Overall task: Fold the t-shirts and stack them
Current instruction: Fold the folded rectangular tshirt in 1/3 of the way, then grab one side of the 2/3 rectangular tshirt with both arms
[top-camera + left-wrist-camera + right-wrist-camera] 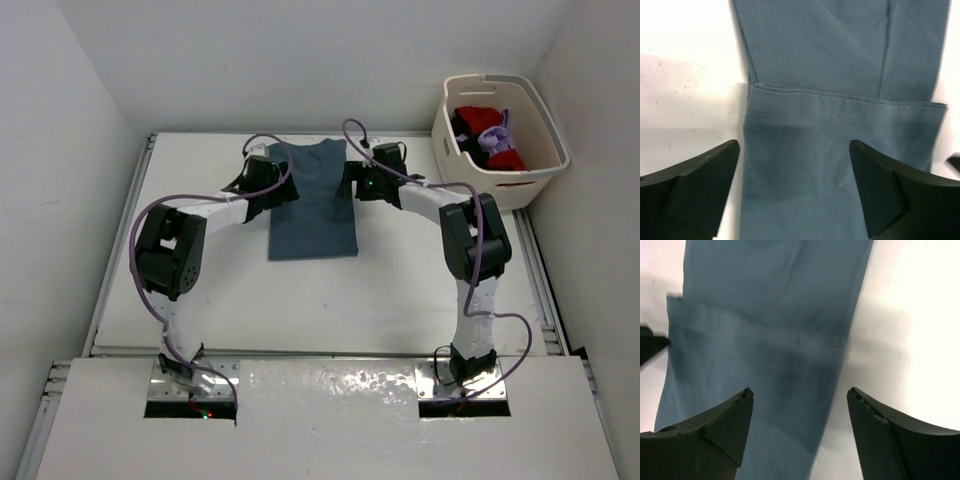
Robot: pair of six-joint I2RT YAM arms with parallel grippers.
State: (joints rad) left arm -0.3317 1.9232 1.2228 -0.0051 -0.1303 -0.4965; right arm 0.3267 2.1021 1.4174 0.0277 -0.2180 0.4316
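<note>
One teal shirt flat, basket overhead only

I see white table, matte top, metal rails along its edges. Plain white walls close on three sides: left wall, back wall, right wall. Cream basket at far right corner. Near panel glossy, bright glare on it. Light even, shadows soft.

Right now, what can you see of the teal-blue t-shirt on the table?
The teal-blue t-shirt is soft, plain cloth, folded into a narrow rectangle with a stitched hem crossing it. It lies flat on the white table, towards the far side. The left claw and right claw stand open over its side edges, gripping nothing.
</note>
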